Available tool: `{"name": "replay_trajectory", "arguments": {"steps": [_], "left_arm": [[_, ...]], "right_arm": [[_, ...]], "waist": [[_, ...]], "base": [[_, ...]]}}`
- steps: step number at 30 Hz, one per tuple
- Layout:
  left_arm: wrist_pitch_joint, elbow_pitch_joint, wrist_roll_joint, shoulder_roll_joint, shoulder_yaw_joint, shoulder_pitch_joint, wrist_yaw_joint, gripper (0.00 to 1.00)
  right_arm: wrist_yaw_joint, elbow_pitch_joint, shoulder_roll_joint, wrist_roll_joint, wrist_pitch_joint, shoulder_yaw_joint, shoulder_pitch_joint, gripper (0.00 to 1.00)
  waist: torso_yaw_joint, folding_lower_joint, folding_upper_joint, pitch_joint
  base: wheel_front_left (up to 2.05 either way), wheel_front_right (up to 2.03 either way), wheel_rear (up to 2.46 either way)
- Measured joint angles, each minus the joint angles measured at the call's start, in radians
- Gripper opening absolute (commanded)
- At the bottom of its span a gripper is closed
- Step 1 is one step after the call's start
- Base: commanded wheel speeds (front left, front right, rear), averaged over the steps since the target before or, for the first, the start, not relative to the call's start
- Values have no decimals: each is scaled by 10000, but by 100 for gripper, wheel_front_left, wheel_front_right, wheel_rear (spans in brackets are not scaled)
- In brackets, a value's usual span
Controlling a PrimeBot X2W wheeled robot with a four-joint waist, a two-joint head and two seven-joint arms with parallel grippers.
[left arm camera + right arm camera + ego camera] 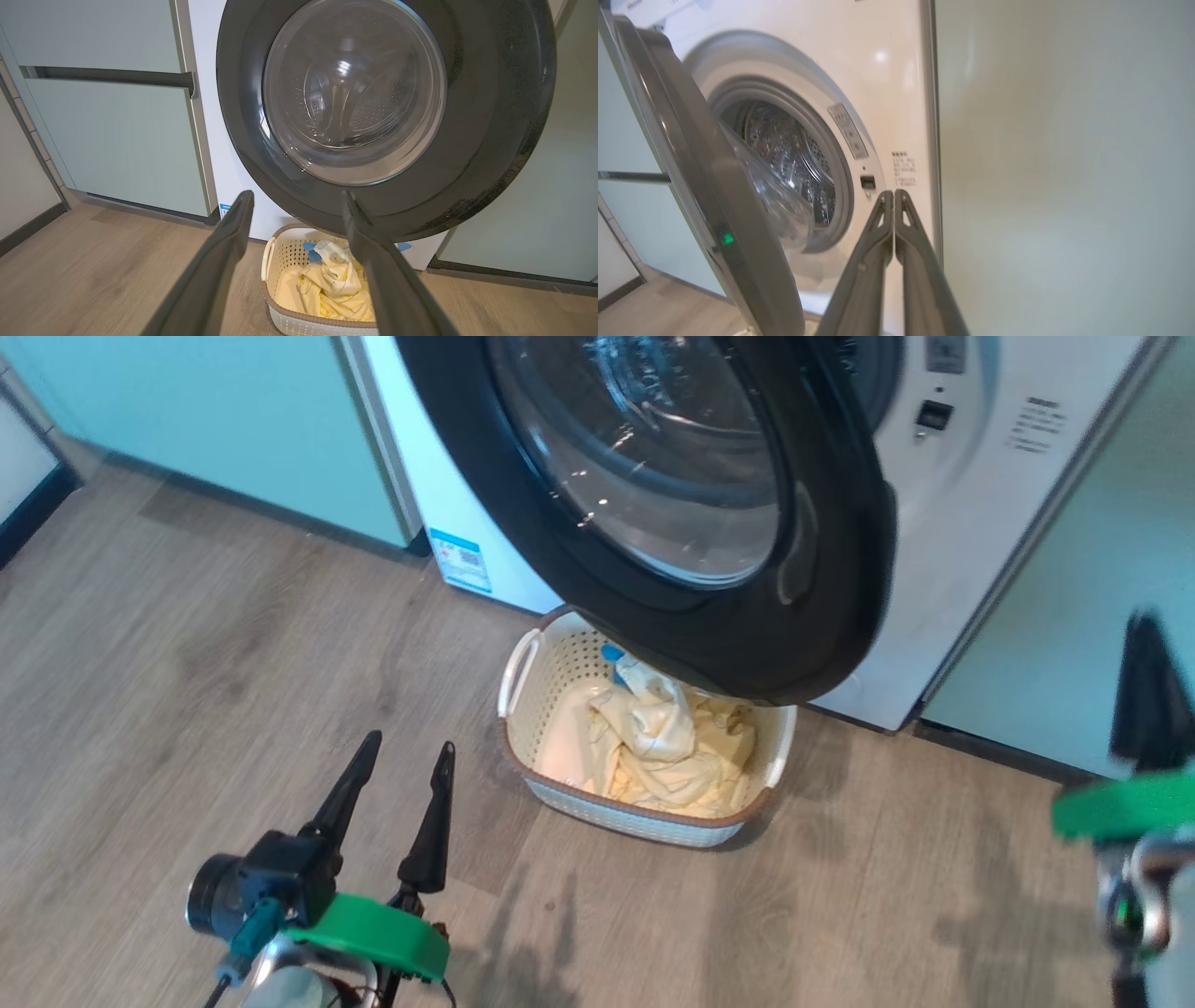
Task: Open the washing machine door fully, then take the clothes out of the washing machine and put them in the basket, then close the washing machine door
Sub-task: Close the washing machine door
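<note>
Head view, glossy black-rimmed washing machine door point(747, 644) with bulging glass hanging ajar above the far edge of the cream basket point(635, 817) on the wooden floor point(187, 616), pale yellow clothes point(653, 737) heaped inside, left gripper point(411, 742) jaws spread wide, empty, right gripper point(895, 193) fingers pressed together, holding nothing.

Setting: domestic laundry corner, home-type interior.

White front-loading washing machine point(971, 523) built in between flat pale-green cabinet fronts point(117, 140), one with a dark handle rail point(112, 77). Wood-look plank floor point(187, 663) with dark skirting point(28, 228) at the wall. Small perforated basket point(607, 807) holding pale yellow clothes point(653, 737) stands on the floor, just in front of the machine.
</note>
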Motion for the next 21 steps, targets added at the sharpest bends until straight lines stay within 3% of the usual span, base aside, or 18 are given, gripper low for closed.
{"name": "replay_trajectory", "arguments": {"steps": [9, 21], "left_arm": [[0, -15, 267, -161, 98, -35, -198, 100], [0, -44, 510, -313, 372, -99, -416, 100]], "right_arm": [[0, -966, -286, -81, -35, 688, -2345, 0], [0, -1737, -426, 134, -46, 3873, -3281, 0]], "waist": [[286, 0, 0, 23], [393, 0, 0, 85]], "base": [[0, 0, 0], [0, 0, 0]]}}
